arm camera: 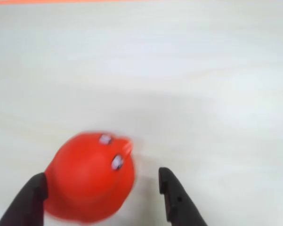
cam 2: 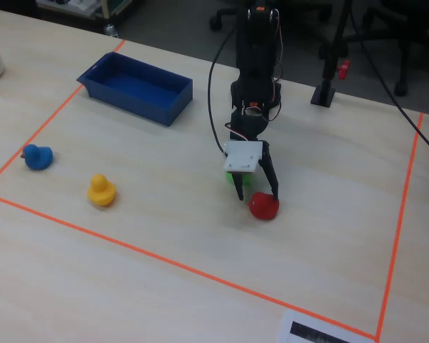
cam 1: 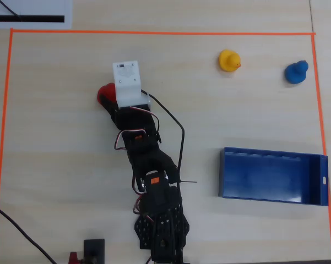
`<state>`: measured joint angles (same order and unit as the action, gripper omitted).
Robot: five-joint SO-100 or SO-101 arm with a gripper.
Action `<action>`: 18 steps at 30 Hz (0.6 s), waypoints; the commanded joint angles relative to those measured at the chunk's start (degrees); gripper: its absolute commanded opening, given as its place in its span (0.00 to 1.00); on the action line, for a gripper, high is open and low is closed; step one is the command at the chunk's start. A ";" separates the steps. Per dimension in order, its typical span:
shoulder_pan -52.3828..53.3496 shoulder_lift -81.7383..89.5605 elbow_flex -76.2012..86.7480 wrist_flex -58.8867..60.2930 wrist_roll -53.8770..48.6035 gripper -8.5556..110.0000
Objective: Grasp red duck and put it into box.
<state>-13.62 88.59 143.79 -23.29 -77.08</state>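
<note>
Duck [cam 1: 104, 92]: overhead, arm is covering most of it. Wrist view: duck [arm camera: 90, 177] is blurring, its bottom edge just in frame. Gripper [arm camera: 102, 184]: fingers are running off frame.

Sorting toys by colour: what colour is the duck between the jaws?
Red, clearest in the wrist view: the red duck.

Lighting is bright and even across the pale wood-grain table [cam 1: 55, 137] – soft, short shadows only, like the faint one beside the shallow dark blue plastic box [cam 1: 272, 176] in the overhead view. That view is sharp, colours clean. The wrist view is the weak one – washed out, the tabletop nearly white, and the glossy red plastic duck [arm camera: 89, 181] looks smeared and soft. The fixed view is crisp up front, with a dim, dark background behind the table.
</note>
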 commanded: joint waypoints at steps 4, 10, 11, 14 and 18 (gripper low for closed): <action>-1.23 2.81 -1.23 0.44 0.35 0.33; 0.35 0.44 -4.48 0.53 -0.18 0.33; 0.44 -0.09 -5.10 0.44 -0.18 0.33; 0.62 -1.85 -6.77 -0.79 -0.26 0.33; 0.53 -3.60 -8.44 -0.35 -1.41 0.27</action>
<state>-13.18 84.90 138.25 -23.03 -77.70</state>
